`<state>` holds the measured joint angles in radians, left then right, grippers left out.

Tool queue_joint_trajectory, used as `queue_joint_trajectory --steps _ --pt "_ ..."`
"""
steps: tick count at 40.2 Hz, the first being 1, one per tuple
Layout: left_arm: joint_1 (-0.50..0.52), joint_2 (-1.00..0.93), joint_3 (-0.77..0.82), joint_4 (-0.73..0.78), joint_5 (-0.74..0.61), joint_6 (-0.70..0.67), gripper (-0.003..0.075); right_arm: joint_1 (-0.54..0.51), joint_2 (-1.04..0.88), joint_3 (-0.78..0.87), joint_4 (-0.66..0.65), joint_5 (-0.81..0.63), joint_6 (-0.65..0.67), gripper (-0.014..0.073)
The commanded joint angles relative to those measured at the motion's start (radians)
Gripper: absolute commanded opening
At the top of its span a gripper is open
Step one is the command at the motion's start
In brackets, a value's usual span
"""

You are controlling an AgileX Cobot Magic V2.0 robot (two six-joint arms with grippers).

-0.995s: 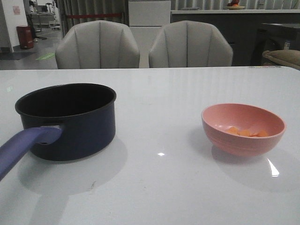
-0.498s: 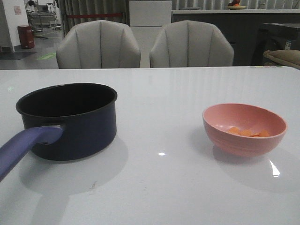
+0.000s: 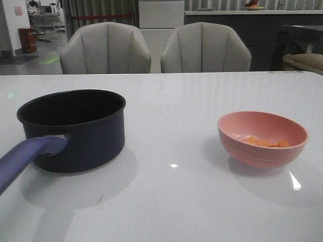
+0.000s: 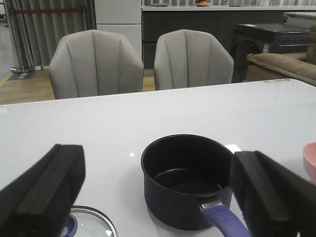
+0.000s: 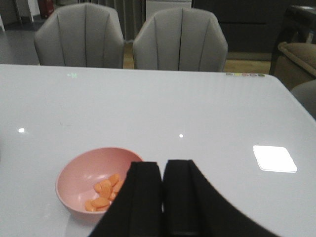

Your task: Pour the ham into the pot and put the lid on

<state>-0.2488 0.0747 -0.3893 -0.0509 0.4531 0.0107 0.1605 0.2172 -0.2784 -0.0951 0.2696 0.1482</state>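
Glass and metal show at the far left of the scene: one lid (image 4: 88, 223), lying on the white table (image 3: 171, 96) just left of the pot, only its rim and a bit of its dark blue knob caught in the left wrist view. The left gripper (image 4: 158, 197) stands wide open with nothing between its pads, and it faces the pot from the near side.

Next comes the one pot (image 3: 75, 128), dark navy, upright and empty, on the left half of the table. Its long blue-purple handle (image 3: 25, 157) runs from the near wall toward the near-left edge, so the handle's long axis points back at the left arm, which is plainly the nearer one to pot and lid.

On the right half, well apart from the pot, sits one pink bowl (image 3: 262, 143) with the ham (image 3: 265, 142) in its bottom. In the right wrist view I count roughly seven or eight orange pieces, though they overlap and the tally is uncertain. The right gripper (image 5: 163, 197) has its fingers slightly apart and holds nothing; the bowl lies just ahead of it and to its left, so the right arm is the nearer one for the pour, and it would need to open wider before taking the rim.

Two grey chairs (image 3: 106, 48) stand beyond the far edge.
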Motion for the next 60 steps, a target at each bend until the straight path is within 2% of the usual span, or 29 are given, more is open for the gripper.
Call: queue_joint_trajectory --steps 1,9,17,20,38,51,55,60 --pt "-0.008 0.012 -0.024 -0.005 -0.085 0.003 0.0637 -0.001 0.042 -0.037 -0.018 -0.068 -0.007 0.0148" --pt "-0.008 0.012 -0.024 -0.005 -0.085 0.003 0.0637 -0.001 0.172 -0.077 -0.007 -0.079 -0.005 0.0171" --pt "-0.008 0.012 -0.022 -0.008 -0.079 0.003 0.0637 -0.001 0.441 -0.233 0.078 -0.013 -0.004 0.0432" --pt "-0.008 0.012 -0.022 -0.008 -0.079 0.003 0.0637 -0.001 0.544 -0.284 0.095 0.02 -0.004 0.0456" --pt "-0.008 0.012 -0.022 -0.008 -0.079 0.003 0.0637 -0.003 1.186 -0.606 0.129 0.1 -0.004 0.0454" --pt "-0.008 0.012 -0.022 -0.008 -0.079 0.003 0.0637 -0.003 1.448 -0.778 0.129 0.154 -0.004 0.0445" --pt "-0.008 0.012 -0.022 -0.008 -0.079 0.003 0.0637 -0.003 1.497 -0.811 0.129 0.177 -0.004 0.0363" --pt "-0.008 0.012 -0.022 -0.008 -0.079 0.003 0.0637 -0.003 1.525 -0.845 0.142 0.211 -0.004 0.0172"
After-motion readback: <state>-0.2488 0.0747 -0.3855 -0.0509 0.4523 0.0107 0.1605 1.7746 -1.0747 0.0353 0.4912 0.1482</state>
